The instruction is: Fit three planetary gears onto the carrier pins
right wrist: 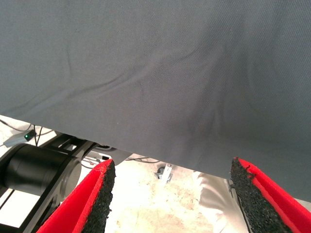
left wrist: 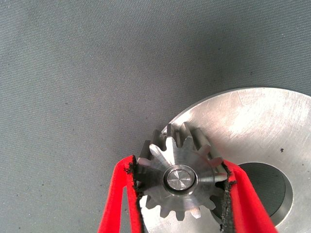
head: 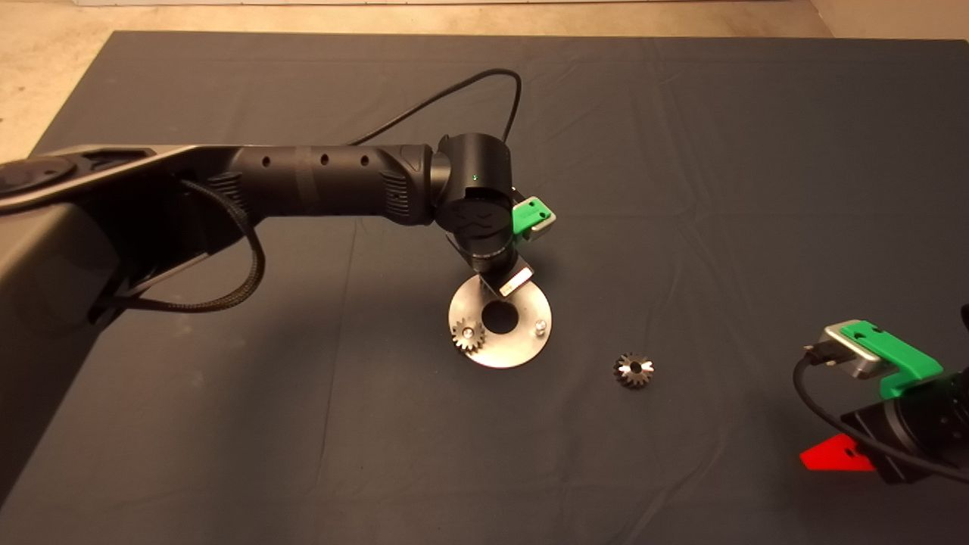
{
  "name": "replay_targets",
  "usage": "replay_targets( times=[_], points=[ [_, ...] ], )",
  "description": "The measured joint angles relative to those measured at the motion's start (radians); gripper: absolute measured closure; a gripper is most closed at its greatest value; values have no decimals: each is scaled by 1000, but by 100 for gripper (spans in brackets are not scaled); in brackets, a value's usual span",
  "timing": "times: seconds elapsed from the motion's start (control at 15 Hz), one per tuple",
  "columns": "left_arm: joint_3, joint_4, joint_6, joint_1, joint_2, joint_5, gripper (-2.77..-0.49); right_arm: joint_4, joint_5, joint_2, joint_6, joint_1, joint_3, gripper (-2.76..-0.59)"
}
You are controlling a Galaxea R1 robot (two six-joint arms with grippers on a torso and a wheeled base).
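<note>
The round plate (head: pixel 522 348) lies mid-mat with the carrier pins on it. One planetary gear (head: pixel 467 334) sits on the near-left pin, and the near-right pin (head: pixel 540 327) is bare. My left gripper (head: pixel 500 280) hangs over the plate's far side and hides the third pin in the head view. In the left wrist view, the left gripper (left wrist: pixel 180 167) is shut on a second gear (left wrist: pixel 187 194), both pads touching its teeth, and a pin's end (left wrist: pixel 179 178) shows in its centre hole. A third gear (head: pixel 634 370) lies loose on the mat, right of the plate. My right gripper (head: pixel 833 456) waits open at the lower right.
The dark mat (head: pixel 681 189) is bare around the plate and the loose gear. A black cable (head: pixel 454 94) loops up from the left wrist. The right wrist view shows the mat's edge (right wrist: pixel 146 155), the floor beyond, and black robot hardware (right wrist: pixel 39 170).
</note>
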Motion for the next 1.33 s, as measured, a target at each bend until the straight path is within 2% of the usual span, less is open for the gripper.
replay_targets(
  times=[0.47,0.8,1.13,1.27,1.33],
  points=[
    [26,7,-22,0,-4,1,-81,0,0,0,0,0,0,-175],
    [52,6,-38,-6,-10,4,-106,0,0,0,-3,0,0,-175],
    [60,6,-42,-6,-16,4,-107,0,0,0,-3,0,0,-175],
    [112,6,-63,-6,-41,8,-120,0,0,3,-3,0,0,-175],
    [143,4,-76,-6,-55,20,-123,0,0,12,-3,0,0,-175]
  ],
)
